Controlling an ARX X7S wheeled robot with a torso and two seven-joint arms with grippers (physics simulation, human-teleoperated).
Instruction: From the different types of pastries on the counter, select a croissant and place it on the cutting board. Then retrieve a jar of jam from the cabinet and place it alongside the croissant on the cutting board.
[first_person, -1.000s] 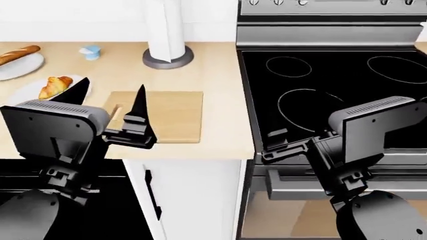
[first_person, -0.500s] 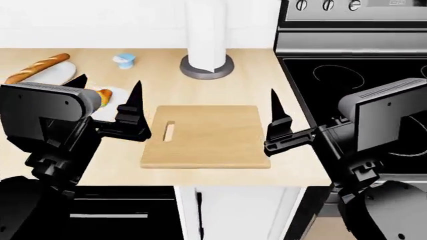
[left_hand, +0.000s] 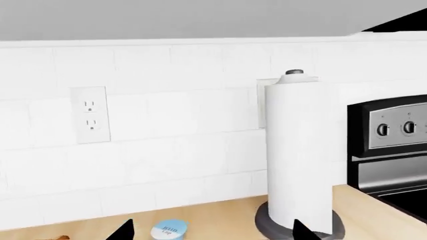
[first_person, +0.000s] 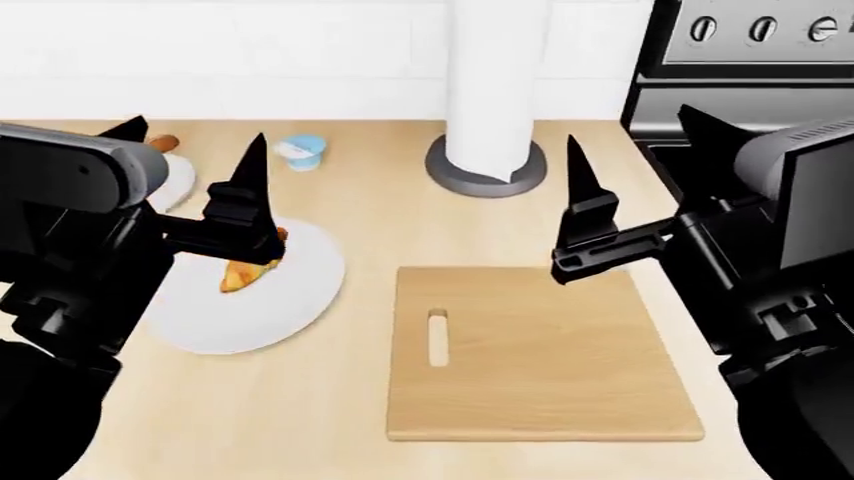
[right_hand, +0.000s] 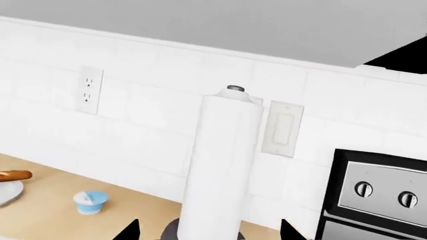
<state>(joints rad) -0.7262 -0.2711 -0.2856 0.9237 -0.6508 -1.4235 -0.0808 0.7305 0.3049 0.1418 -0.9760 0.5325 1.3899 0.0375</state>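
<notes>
Almost nothing readable
The small blue-and-white cup on the worktop carries dark lettering on its lid, too blurred to read; the stove knobs show no legible markings.

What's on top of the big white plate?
A croissant lies on the white plate. Only its golden-orange lower end shows; the left claw covers the rest.
</notes>
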